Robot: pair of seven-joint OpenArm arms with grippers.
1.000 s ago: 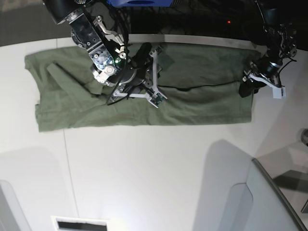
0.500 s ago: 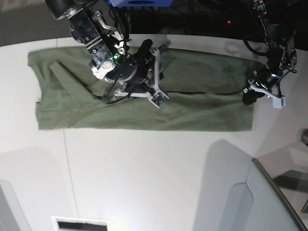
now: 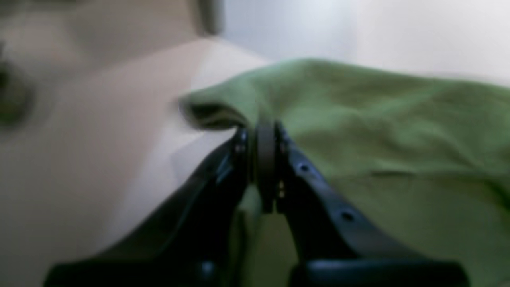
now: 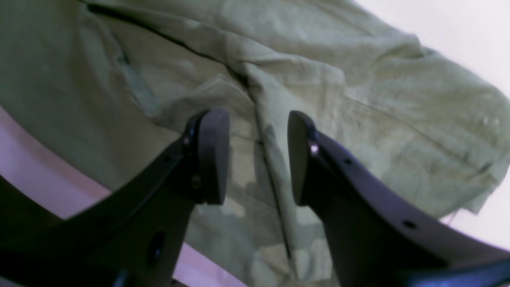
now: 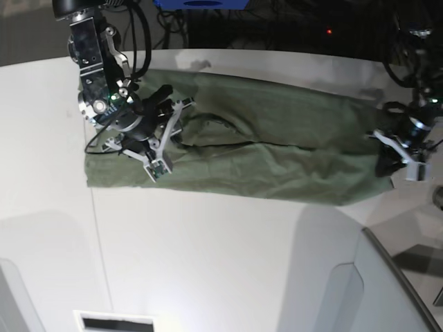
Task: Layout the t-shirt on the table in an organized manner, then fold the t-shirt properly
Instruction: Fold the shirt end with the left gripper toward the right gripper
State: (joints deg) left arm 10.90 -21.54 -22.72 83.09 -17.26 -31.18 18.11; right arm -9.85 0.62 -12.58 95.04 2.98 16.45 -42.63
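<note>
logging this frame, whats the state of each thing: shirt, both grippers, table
t-shirt: folded into a long wrinkled band across the table, one end pinched
left gripper: shut on the t-shirt's edge
right gripper: open, over the cloth, nothing between its jaws
table: white, the t-shirt lying on its far part

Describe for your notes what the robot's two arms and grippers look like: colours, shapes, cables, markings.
Both arms are black and silver metal with loose black cables. The right gripper has two dark curved fingers ending in flat rounded pads, with small screw holes along them. The left gripper has the same dark, perforated fingers. In the base view, pale printed frames surround each gripper, and a green light glows on the right arm.
</note>
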